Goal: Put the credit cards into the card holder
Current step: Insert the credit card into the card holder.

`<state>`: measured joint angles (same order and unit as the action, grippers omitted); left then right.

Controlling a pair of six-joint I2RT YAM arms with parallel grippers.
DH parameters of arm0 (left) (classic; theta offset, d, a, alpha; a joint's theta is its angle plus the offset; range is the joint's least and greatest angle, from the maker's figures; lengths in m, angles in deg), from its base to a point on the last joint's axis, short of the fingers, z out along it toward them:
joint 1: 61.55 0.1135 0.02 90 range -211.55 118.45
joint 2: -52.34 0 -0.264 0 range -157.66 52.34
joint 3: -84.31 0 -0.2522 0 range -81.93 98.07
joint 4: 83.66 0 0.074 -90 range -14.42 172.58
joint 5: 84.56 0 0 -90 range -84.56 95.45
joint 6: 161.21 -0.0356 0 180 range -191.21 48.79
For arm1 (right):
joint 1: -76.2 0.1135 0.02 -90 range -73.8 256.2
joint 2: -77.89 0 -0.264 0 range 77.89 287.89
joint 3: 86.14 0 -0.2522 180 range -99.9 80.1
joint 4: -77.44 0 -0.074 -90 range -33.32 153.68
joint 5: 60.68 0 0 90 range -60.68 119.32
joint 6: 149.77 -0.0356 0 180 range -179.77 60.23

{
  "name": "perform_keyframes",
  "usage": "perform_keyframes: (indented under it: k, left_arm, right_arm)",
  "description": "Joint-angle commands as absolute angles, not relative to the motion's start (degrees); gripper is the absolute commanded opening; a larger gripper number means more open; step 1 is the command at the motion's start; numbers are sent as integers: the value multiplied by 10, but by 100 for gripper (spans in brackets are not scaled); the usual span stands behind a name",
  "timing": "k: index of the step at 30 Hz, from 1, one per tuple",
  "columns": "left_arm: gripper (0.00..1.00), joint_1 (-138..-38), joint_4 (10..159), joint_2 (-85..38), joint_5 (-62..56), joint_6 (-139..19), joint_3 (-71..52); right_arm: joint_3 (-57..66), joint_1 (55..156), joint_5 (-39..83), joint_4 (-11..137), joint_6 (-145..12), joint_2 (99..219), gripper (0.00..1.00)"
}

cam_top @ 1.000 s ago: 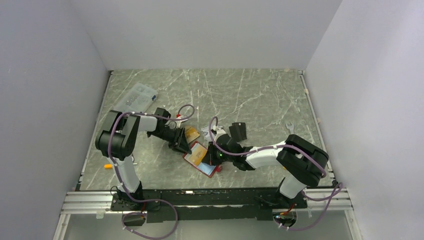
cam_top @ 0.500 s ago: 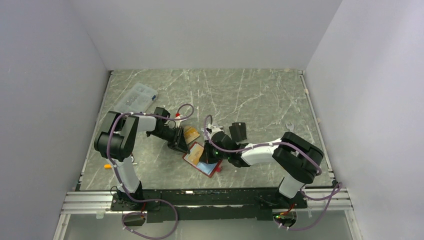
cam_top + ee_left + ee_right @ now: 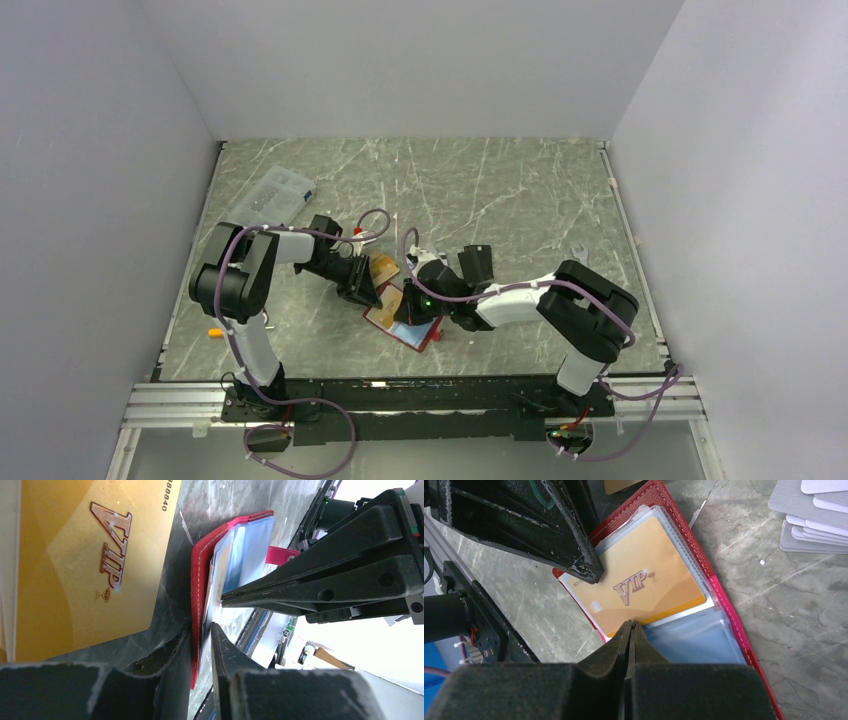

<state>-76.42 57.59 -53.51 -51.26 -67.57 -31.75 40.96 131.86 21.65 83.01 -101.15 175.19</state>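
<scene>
The dark-red card holder (image 3: 410, 325) lies open on the table, its clear pockets facing up. My left gripper (image 3: 366, 291) is shut on its left edge; the left wrist view shows the red cover (image 3: 200, 595) pinched between the fingers. A gold card (image 3: 639, 587) marked VIP sits in the upper pocket of the holder (image 3: 729, 615). My right gripper (image 3: 630, 624) is shut, its tips against that card's near edge. Another gold card (image 3: 85, 565) lies on the table beside the holder. A stack of silver-white cards (image 3: 814, 520) lies to the right.
A small black rectangle (image 3: 477, 262) lies behind the right gripper. A clear plastic box (image 3: 270, 195) sits at the back left. A small orange item (image 3: 216, 331) lies near the left arm's base. More gold cards (image 3: 383, 267) lie just behind the holder.
My right gripper has moved left over the open holder, and its arm has stretched further that way. My left gripper has stayed on the holder's edge.
</scene>
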Motion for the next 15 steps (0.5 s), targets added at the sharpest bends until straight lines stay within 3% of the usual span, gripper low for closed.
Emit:
perform_keyframes:
  k: [1,8,15]
  left_arm:
    - [22,-768,565,-524,-537,-695,-301]
    - [17,-768,560,-516,-512,-699,-301]
    - [17,-773,560,-524,-509,-696,-299]
  right_arm:
    - [406,1320,224,840,-998,1735,0]
    - [456,1303,244,841,-1009,1666,9]
    - [430,1300,247,855,-1004,1682,5]
